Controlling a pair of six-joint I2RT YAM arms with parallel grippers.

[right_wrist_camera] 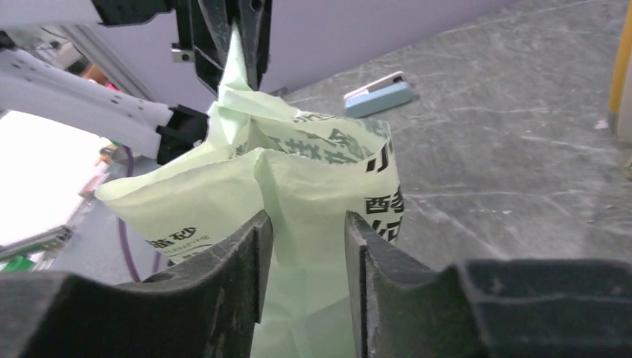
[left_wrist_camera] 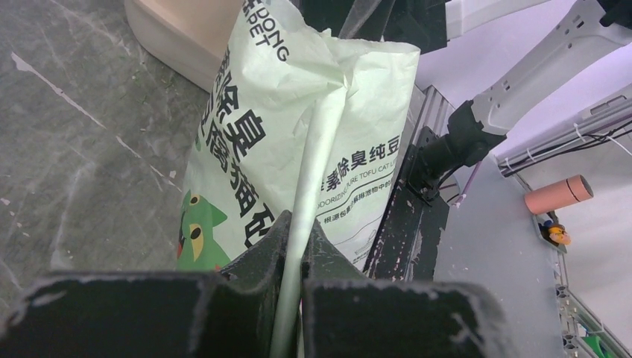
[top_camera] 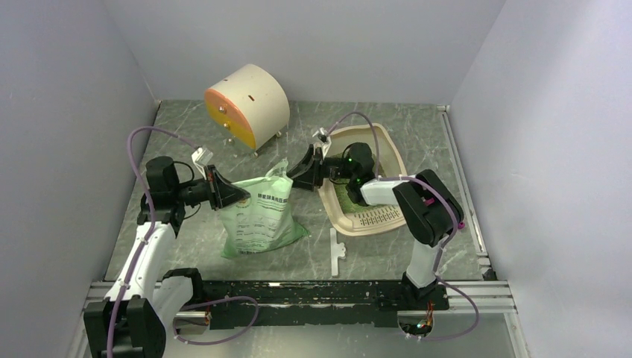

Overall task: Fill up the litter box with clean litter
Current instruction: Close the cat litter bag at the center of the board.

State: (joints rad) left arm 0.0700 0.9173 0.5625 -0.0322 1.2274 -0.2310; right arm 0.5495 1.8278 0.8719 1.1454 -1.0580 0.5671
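My left gripper (left_wrist_camera: 296, 227) is clamped on the bag (left_wrist_camera: 335, 112) seam; right gripper (right_wrist_camera: 304, 224) straddles a fold (biting or not, can't tell). Overhead and the left wrist view show the litter box (top_camera: 393, 153).

A cream cabinet (top_camera: 252, 104) stands beyond the green bag (top_camera: 261, 216).

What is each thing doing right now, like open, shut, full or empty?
bag: standing on the table, top edge held up.
left fingers: shut on the bag's edge.
right fingers: apart, with the bag's other edge between them.
litter box: flat on the table, with only a little litter inside.
cabinet: upright on its legs.
white strip: lying flat on the table.
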